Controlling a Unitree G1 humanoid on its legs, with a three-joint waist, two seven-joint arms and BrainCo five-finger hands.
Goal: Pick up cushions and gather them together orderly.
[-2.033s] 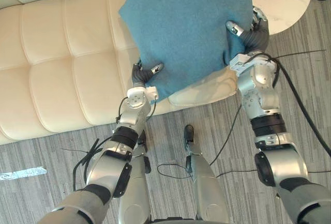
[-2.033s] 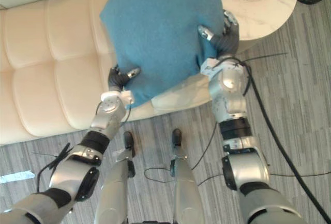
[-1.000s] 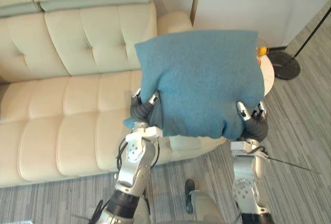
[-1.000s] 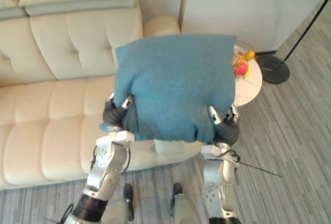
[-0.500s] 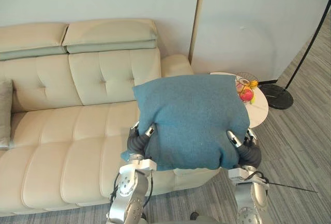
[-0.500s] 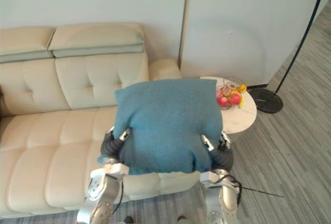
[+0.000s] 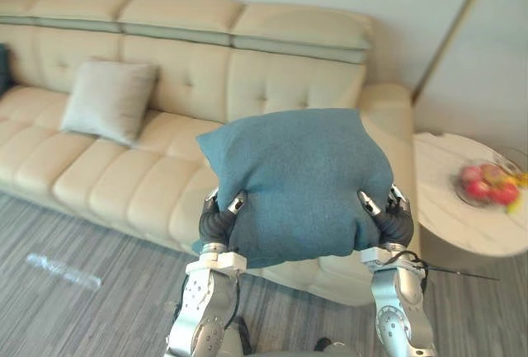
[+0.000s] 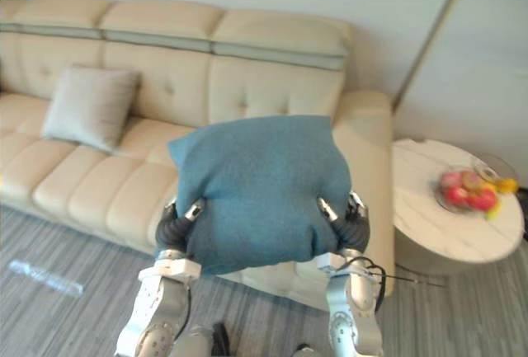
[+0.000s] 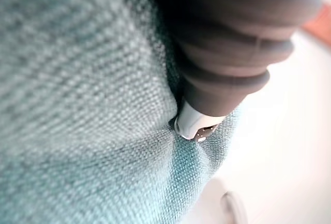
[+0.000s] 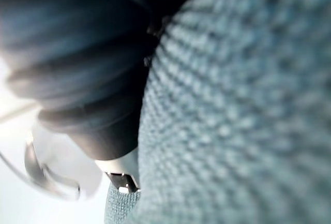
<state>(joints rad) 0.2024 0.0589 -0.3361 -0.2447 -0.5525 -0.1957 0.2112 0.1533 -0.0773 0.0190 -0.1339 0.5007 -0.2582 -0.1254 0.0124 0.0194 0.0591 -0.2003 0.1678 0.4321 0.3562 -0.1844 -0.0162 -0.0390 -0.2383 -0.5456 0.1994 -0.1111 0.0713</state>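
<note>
While both hands grip it, the blue cushion [image 7: 297, 180] is held up in the middle of the head views, in front of a cream sofa [image 7: 107, 180]. The left hand [image 7: 216, 221] has the cushion's lower corner at about 8 o'clock, with its thumb pressed on the front face and its fingers curled round behind the fabric. The right hand [image 7: 394, 223] takes the opposite lower corner at about 4 o'clock in the same pinch. The cushion bulges between them, its top edge roughly level. Each wrist view shows the blue weave pressed tight against that hand's dark ribbed cover.

A pale cushion [image 7: 107, 100] leans upright against the sofa's backrest at about 10 o'clock from the blue one and well apart from it. At about 3 o'clock, just beside the sofa's arm, stands a round white table [image 7: 450, 233] carrying a bowl of fruit [image 7: 487, 184]. Grey striped floor [image 7: 82, 299] lies in front of the sofa at about 7 o'clock.
</note>
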